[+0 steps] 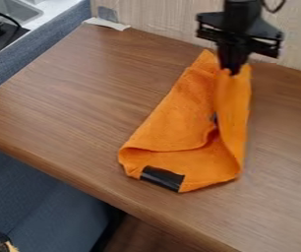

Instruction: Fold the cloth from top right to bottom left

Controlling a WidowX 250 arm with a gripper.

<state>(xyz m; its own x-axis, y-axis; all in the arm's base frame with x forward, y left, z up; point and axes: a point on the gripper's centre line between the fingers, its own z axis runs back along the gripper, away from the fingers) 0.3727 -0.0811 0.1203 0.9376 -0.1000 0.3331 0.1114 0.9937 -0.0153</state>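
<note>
Round-edged wooden table (127,203), creased orange cloth (169,123)

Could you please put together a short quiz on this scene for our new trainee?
1. Multiple choice: where does the end effector meet the cloth?
A) At the end nearest the camera
B) At the end nearest the wood-grain panel
C) At the black patch

2. True or false: the cloth lies fully flat and without a fold.

3. Fill in the missing word: near the cloth's lower end there is a patch whose colour is ____.

Key: 1. B; 2. False; 3. black
</note>
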